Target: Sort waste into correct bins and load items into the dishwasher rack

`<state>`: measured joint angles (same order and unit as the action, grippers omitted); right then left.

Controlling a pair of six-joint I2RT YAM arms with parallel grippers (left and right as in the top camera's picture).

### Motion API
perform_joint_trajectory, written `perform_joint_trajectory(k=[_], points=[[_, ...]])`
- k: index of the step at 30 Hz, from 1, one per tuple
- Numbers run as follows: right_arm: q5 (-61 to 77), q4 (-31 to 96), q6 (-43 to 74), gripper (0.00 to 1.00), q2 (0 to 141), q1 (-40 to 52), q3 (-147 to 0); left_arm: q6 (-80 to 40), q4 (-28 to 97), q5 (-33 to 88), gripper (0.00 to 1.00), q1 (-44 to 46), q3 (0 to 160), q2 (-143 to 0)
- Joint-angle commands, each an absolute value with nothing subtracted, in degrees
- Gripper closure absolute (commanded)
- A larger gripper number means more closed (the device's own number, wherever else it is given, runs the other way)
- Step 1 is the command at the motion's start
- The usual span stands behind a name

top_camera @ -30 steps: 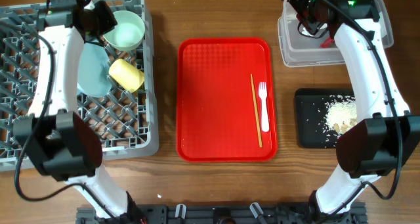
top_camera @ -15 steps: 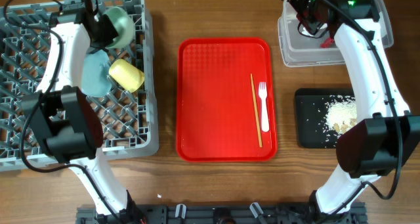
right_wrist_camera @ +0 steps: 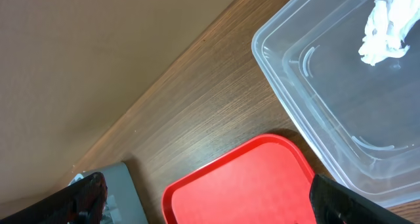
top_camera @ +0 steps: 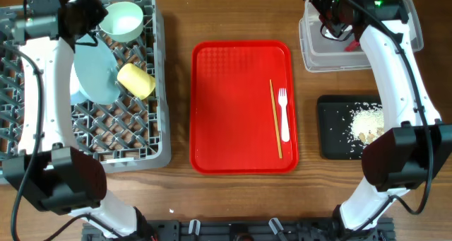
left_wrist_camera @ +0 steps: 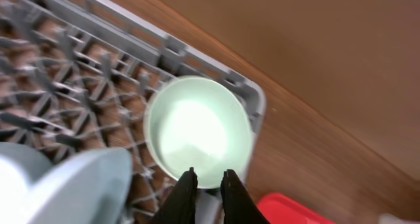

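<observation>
wooden chopsticks (top_camera: 275,119) parallel the fork (top_camera: 283,114), tines pointing far; right pincer (right_wrist_camera: 209,201) spread (left pincer (left_wrist_camera: 209,178) unclear).

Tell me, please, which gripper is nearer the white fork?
Right. The right gripper hangs by the clear tub, beyond the fork; the left gripper is across the red tray, at the rack's bowl.

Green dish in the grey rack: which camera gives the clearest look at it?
Left wrist view: the dish fills the frame's middle, nearly its whole rim showing, the left gripper pinching its near edge. Overhead shows it smaller, in a corner of the rack beside the arm. The right wrist view misses it.
</observation>
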<state>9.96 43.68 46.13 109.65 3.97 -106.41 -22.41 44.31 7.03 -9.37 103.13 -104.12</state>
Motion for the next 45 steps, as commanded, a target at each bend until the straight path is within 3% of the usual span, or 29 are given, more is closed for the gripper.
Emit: perform_joint_trajectory(k=[1,2,4,7,14,24,32,39,45], points=[[8.51,43.59,45.17,0.0,110.26,4.16,-106.26,-17.96,42.37,11.97,0.78,-4.78,103.18,-106.98],[8.51,43.59,45.17,0.0,110.26,4.16,-106.26,-14.61,41.69,11.97,0.63,-3.42,103.18,-107.94],[8.51,43.59,45.17,0.0,110.26,4.16,-106.26,-8.21,41.23,9.34,0.45,-1.23,103.18,-109.97],[8.51,43.59,45.17,0.0,110.26,4.16,-106.26,1.08,41.36,0.91,0.37,0.19,103.18,-113.32],[8.51,43.59,45.15,0.0,110.26,4.16,-106.26,14.28,41.39,-6.04,0.37,0.27,103.18,-118.24],[8.51,43.59,45.15,0.0,110.26,4.16,-106.26,19.11,43.46,-3.97,0.38,0.54,103.15,-122.1],[8.51,43.59,45.15,0.0,110.26,4.16,-106.26,19.33,42.19,-11.79,0.51,-0.14,103.15,-122.39],[8.51,43.59,45.12,0.0,110.26,4.16,-106.26,19.27,42.17,-12.88,0.96,-0.4,103.15,-122.39],[8.51,43.59,45.15,0.0,110.26,4.16,-106.26,15.57,42.19,-7.29,0.96,-0.21,103.18,-122.39]])
